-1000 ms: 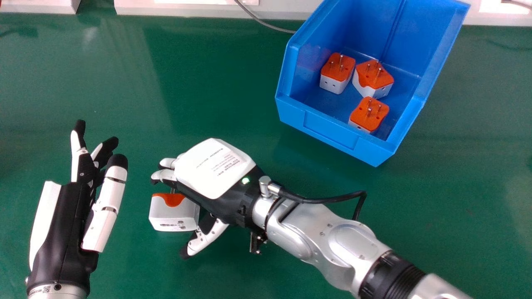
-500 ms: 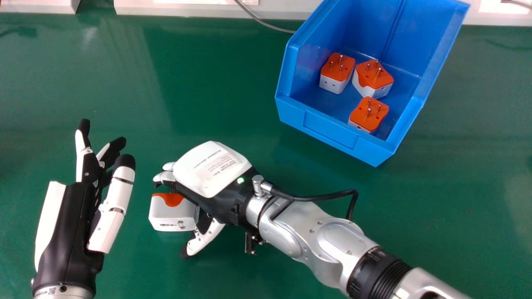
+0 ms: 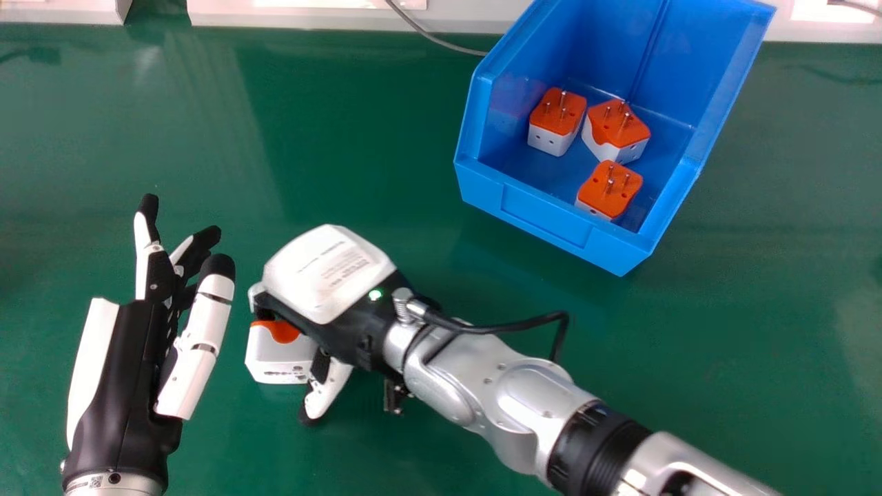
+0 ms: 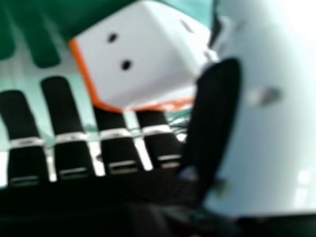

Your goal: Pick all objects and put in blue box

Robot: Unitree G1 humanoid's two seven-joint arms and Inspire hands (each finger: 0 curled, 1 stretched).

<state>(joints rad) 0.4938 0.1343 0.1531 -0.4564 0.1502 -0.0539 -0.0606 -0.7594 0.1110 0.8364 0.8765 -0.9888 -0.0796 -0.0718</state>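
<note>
Risking tipping white-and-orange adapter (image 3: 275,355), front-left of blue box (image 3: 551,219), by closing relaxed, ungripping right robot hand (image 3: 327,272) off-centre.

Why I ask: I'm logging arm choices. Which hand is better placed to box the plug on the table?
Right, I'd judge. The right hand is partly over the plug, its thumb beside it, and the blue box lies on that side. The left hand is off to the plug's left.

Blue box (image 3: 551,210) holds three orange-topped adapters (image 3: 557,114), one (image 3: 275,358) outside.
</note>
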